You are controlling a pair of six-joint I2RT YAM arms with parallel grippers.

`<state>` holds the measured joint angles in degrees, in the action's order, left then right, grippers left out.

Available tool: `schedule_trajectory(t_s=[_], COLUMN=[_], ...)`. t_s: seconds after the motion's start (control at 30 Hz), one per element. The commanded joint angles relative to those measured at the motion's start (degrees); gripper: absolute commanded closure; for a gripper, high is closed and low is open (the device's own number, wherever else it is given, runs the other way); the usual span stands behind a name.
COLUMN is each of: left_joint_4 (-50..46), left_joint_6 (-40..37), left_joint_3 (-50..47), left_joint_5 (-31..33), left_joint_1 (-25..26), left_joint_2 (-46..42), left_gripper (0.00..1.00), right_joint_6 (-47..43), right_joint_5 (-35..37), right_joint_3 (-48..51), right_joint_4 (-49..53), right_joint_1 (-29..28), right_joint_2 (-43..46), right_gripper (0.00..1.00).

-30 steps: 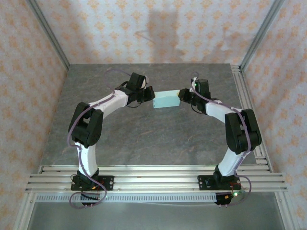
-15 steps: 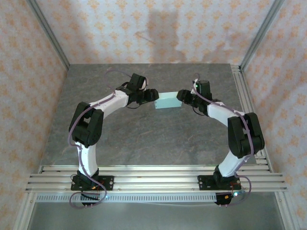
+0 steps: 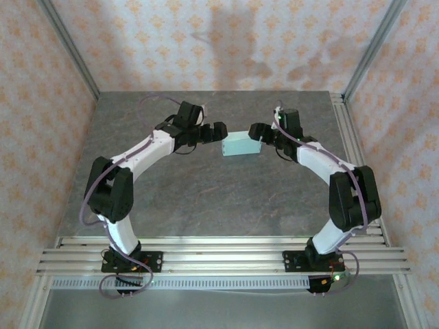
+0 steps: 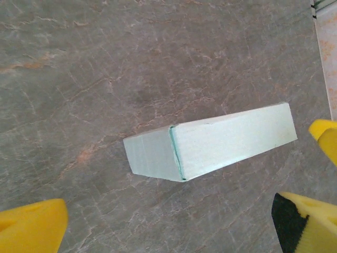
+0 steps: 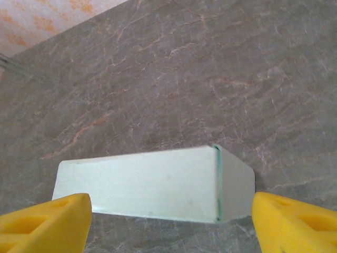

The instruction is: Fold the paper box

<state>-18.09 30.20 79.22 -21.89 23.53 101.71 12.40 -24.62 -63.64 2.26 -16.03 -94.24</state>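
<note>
We see that the left gripper [image 3: 219, 131] and right gripper [image 3: 254, 130] have just opened wide and let go of the paper box [image 3: 241, 144], so the folding looks finished. The closed box lies flat on the table [image 3: 206, 199], upper centre of the overhead view, between both grippers, apparently touching neither.

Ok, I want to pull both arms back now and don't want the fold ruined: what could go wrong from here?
1. The paper box lies on the table, close between the open left gripper and the open right gripper; a sideways retreat could knock the light card askew.
2. Nothing presses its end seam, so that end might spring open.
</note>
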Motion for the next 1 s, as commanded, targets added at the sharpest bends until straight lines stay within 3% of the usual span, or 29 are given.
schedule_trajectory(t_s=[0.0, 0.1, 0.27, 0.43, 0.97], left_joint_4=[0.2, 0.2, 0.1, 0.0, 0.4], left_joint_6=[-1.6, -1.8, -1.8, -1.9, -2.3], left_joint_3=[-2.8, -4.7, -7.4, -8.6, -9.0], left_joint_5=[3.5, 4.4, 5.2, 5.8, 6.9], left_joint_1=[0.0, -0.1, -0.5, -0.8, -0.9], left_joint_2=[-1.9, -2.7, -3.7, -4.3, -5.1], left_gripper=[0.0, 0.0, 0.0, 0.0, 0.0], right_joint_6=[-7.3, -12.0, -16.3, -16.0, -10.5], right_joint_5=[5.8, 9.1, 13.1, 17.3, 17.3], right_joint_3=[-5.7, -9.6, -15.8, -15.8, -1.1], right_joint_4=[7.4, 11.7, 17.8, 19.2, 17.7], right_joint_1=[-2.1, -4.0, -7.0, -9.0, -11.8], right_joint_2=[-2.1, -4.2, -8.3, -9.9, 0.5], right_gripper=[0.19, 0.22, 0.42, 0.51, 0.55])
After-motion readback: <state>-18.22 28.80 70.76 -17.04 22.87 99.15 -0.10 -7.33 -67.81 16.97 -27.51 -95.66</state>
